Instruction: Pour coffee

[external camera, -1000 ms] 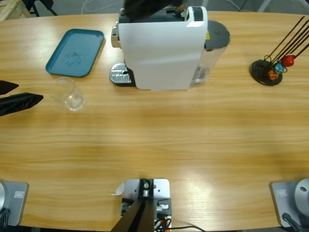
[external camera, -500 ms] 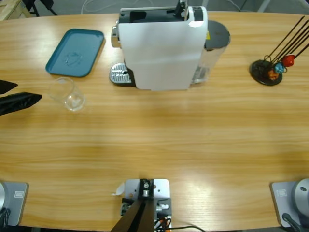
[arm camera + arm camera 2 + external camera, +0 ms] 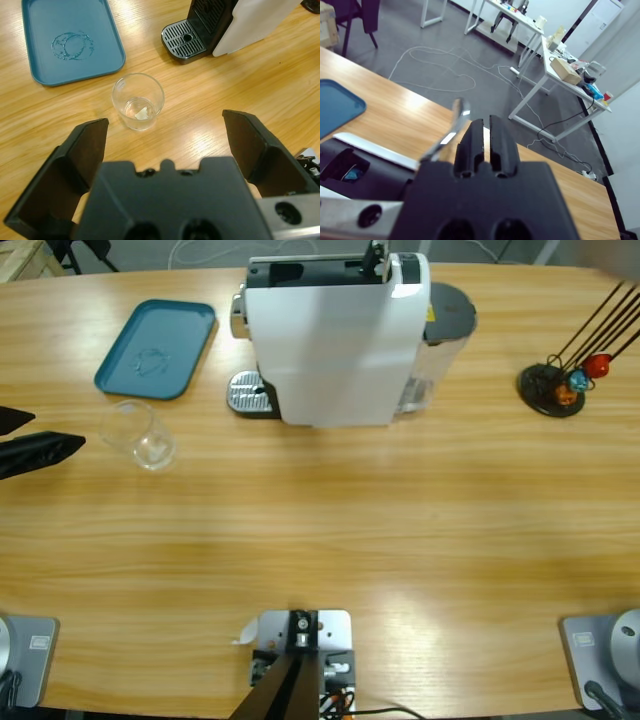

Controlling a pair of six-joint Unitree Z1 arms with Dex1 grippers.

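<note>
- since a second ago, the dark shape that hung over the top of the coffee machine [image 3: 335, 335] in the high view has gone, and its open top slot and silver lever [image 3: 374, 260] now show; my left gripper [image 3: 30, 440] at the table's edge has drawn back only a touch.
- high view: my left gripper sits at the side edge of the wooden table [image 3: 320, 530], jaws spread, nothing between them. the empty glass cup [image 3: 140, 433] stands just ahead of its tips, not touching. the teal tray [image 3: 157, 348] lies beyond the cup, and the machine's drip grate [image 3: 250, 393] is farther on. a stand of black rods with coloured beads [image 3: 560, 385] sits well apart at the far end.
- left wrist view: my left gripper [image 3: 165, 137] is wide open and holds nothing; the cup [image 3: 138, 101] stands upright ahead, between the lines of my two jaws. the tray [image 3: 70, 40] is beyond it, and the drip grate [image 3: 184, 41] off to the other side.
- right wrist view: my right gripper [image 3: 482, 135] is tilted up towards the room, jaws pressed together with nothing in them. the silver lever [image 3: 447, 135] rises just beside them.
</note>
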